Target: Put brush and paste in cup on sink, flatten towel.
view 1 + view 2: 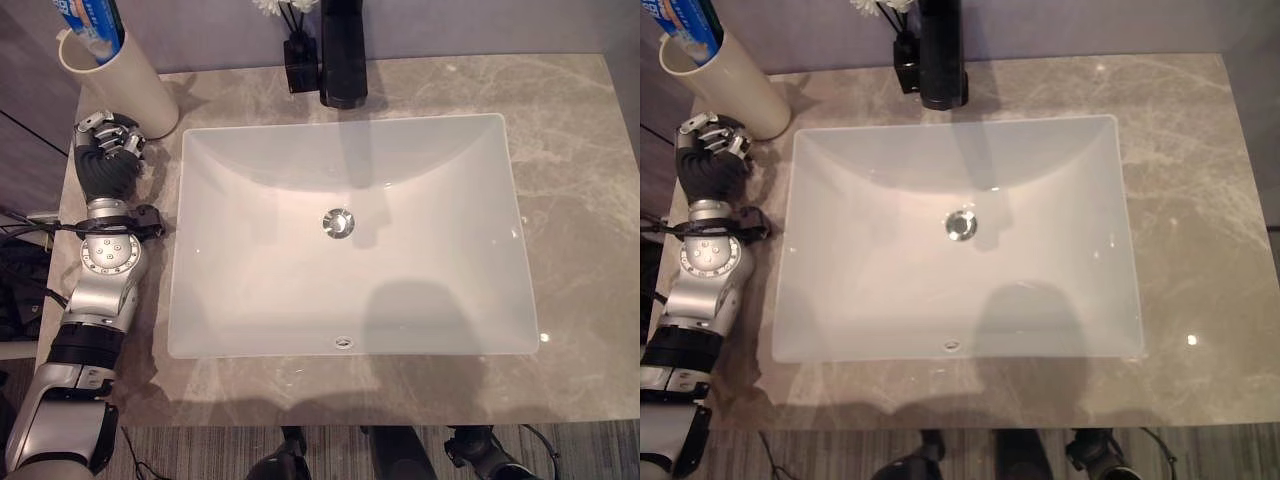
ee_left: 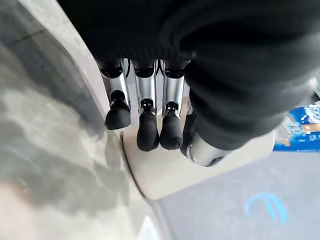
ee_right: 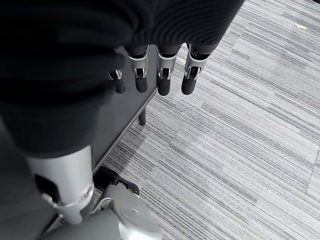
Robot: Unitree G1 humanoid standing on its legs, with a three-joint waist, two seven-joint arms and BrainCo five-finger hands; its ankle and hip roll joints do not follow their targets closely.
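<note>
- The left robot hand point(image 1: 105, 150) rests on the grey stone tabletop point(image 1: 580, 150), just beside the white sink point(image 1: 350, 235).
- Its fingers point(image 2: 147, 132) are curled in and hold nothing. Their dark tips sit right by the cream cup point(image 1: 115, 85).
- The cup stands just past this robot hand, at the far corner of the tabletop. The toothpaste tube point(image 1: 92, 25) already stands in it, sticking out of the top.
- Whether the brush is in the cup too cannot be told.
- The right robot hand point(image 3: 150, 75) hangs low over the striped carpet point(image 3: 240, 125). Its fingers are straight and loose, with nothing in them.
- No towel is to be seen by either robot hand.
- To do this step well, the left robot hand should lift straight back from the cup and not bump it, as the tall cup looks easy to tip.
- A black tap point(image 1: 343, 55) and a small dark bottle with white flowers point(image 1: 298, 55) stand behind the sink, well apart from the left robot hand.
</note>
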